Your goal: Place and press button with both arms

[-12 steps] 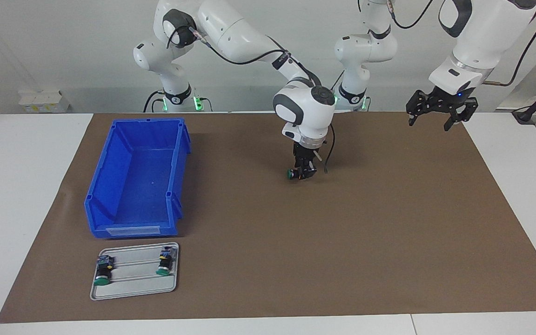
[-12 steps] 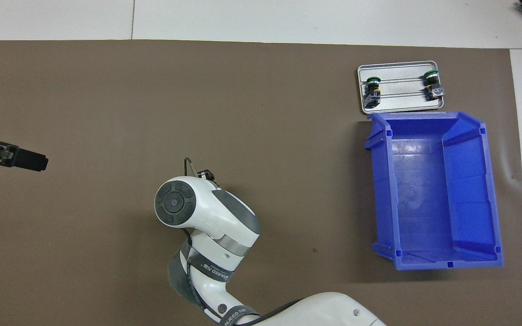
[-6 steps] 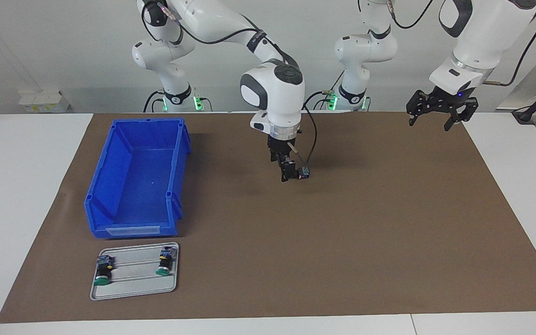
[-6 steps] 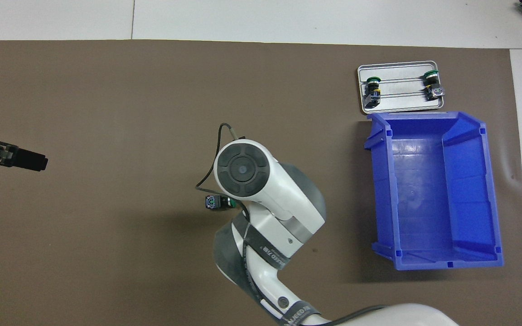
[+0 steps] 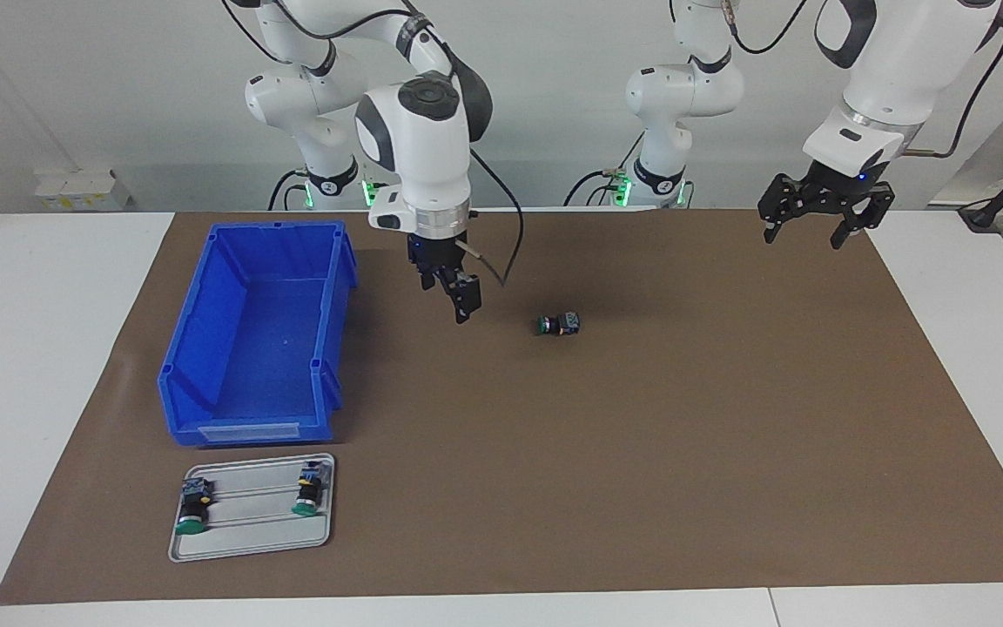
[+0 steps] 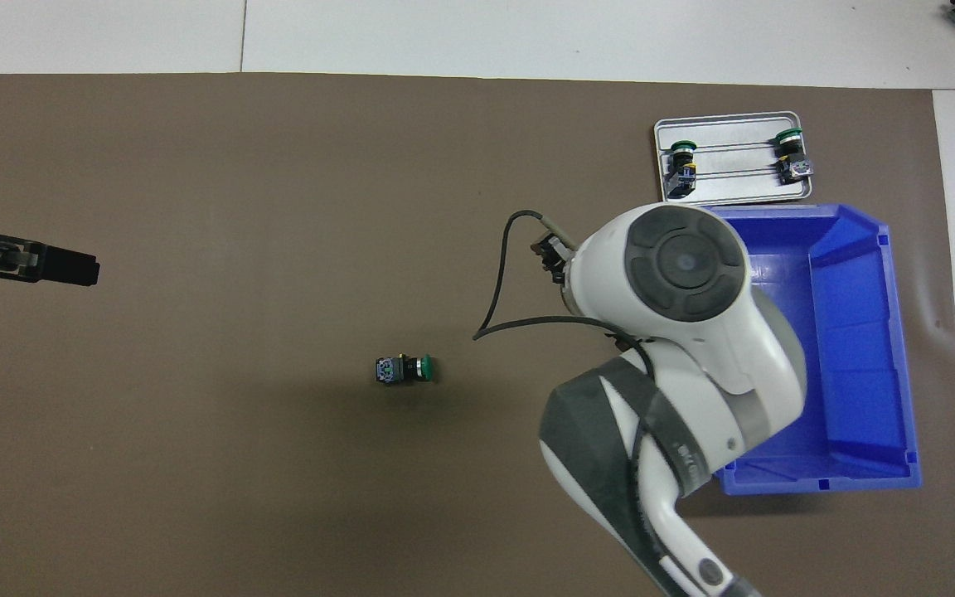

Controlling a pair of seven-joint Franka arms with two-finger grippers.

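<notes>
Button lying loose on the mat
Button (image 5: 558,324) at 8 o'clock from the right tool (image 5: 458,300), spread, empty; left tool (image 5: 822,213) spread, waiting

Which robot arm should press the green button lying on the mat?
Probably the right: the right gripper hangs empty close beside the button, while the left gripper waits at the mat's edge.

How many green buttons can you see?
3. One button lies alone on the brown mat. Two more rest in the grey tray beside the blue bin.
</notes>
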